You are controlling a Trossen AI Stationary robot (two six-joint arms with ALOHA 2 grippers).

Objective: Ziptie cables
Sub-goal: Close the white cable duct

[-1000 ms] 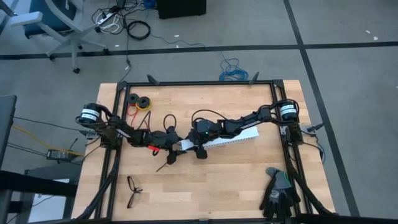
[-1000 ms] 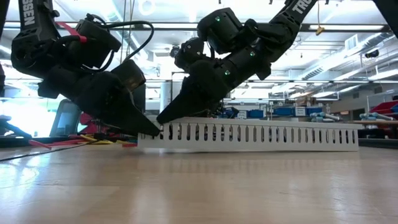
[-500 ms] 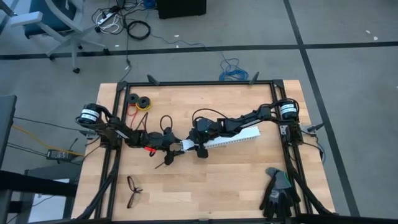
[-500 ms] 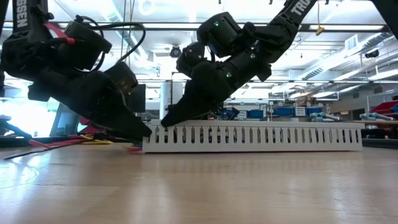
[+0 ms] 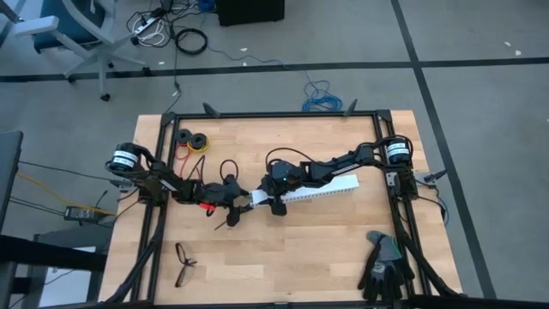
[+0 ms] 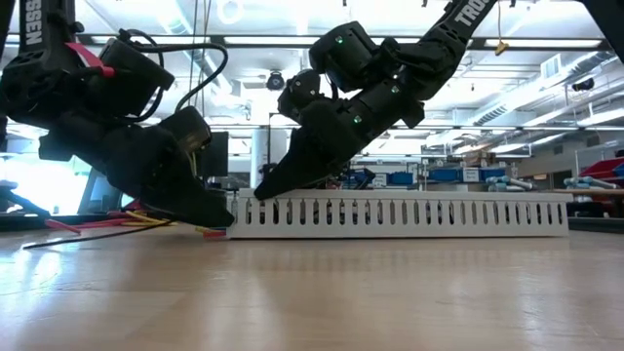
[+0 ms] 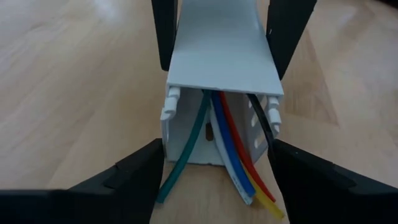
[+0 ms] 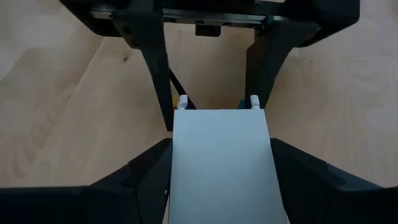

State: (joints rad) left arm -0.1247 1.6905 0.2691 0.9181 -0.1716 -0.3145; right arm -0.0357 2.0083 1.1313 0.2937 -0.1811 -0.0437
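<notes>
Left wrist view: cables [image 7: 233, 149] (several colours) inside strip [image 7: 221, 53].

High view: overhead, angled down, whole bench [image 5: 326, 249] in frame. Low view: bench-top height, level, close to slotted strip [image 6: 400, 213]. Wrist views: very close, facing each other along strip's end. All four share that strip end.

Partial white lettering only: "SEN" on the left arm [image 6: 39, 19], "TRO" on the right arm [image 6: 468, 12]. Nothing else legible.
</notes>
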